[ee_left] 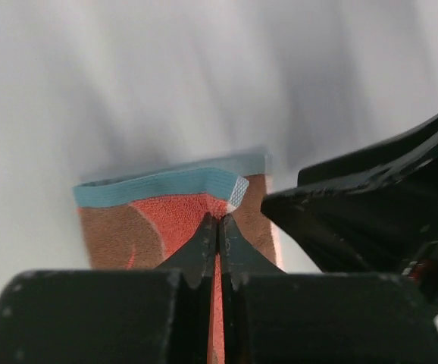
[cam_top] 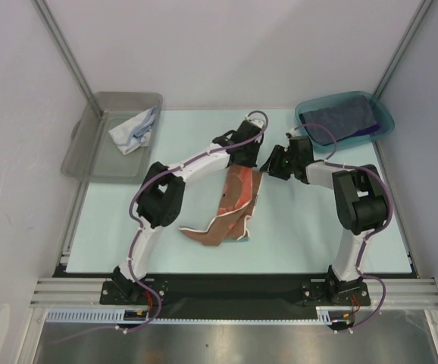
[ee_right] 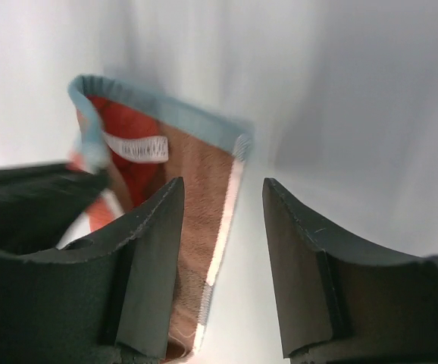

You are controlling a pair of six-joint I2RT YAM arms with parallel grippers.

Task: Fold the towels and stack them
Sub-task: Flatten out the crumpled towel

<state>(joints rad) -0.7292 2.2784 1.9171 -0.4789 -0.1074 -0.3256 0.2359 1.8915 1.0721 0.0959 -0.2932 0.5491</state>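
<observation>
Pale desk (cam_top: 317,235), white walls | grey bin (cam_top: 90,155) far left, teal bin (cam_top: 384,115) far right | left gripper (ee_left: 219,220) pinches orange-red towel (cam_top: 238,193) | right gripper (ee_right: 220,186) spread

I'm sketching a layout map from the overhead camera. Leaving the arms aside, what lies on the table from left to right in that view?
grey bin with the pale towel in it → orange-red towel in the middle of the table → teal bin with a dark towel in it
</observation>
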